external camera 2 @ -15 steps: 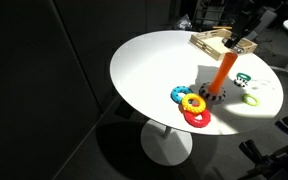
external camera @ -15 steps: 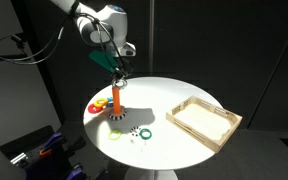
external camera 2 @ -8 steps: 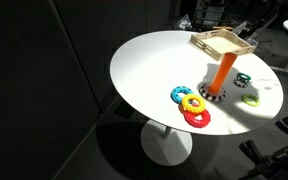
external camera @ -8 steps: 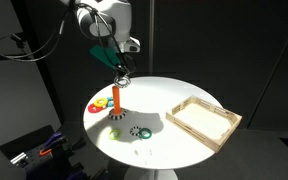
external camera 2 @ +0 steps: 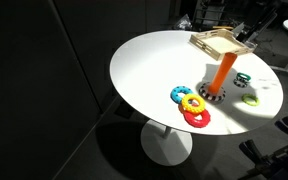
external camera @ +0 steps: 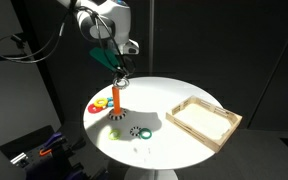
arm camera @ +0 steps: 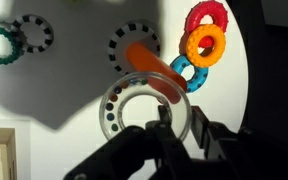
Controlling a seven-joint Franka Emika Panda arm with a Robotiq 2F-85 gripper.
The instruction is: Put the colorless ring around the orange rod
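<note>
At the left of the round white table [external camera: 159,95] a red ring [external camera: 94,106] lay flat with a yellow ring [external camera: 104,103] against it, and the wrist view showed a blue ring [arm camera: 187,72] touching that pair. Just right of them the orange rod [external camera: 116,100] stood upright on its speckled base. The gripper [arm camera: 182,128] hung above and to one side of the rod, its fingers closed on the right side of the clear ring [arm camera: 107,112], which was held level just over the rod's top. In the wrist view the rod's tip crossed the ring's upper right rim, and whether it had entered the hole could not be told. Nearer and a little right lay a speckled ring [external camera: 137,131]. A wooden tray [external camera: 202,120] sat at the table's right edge, well apart from the rod
</note>
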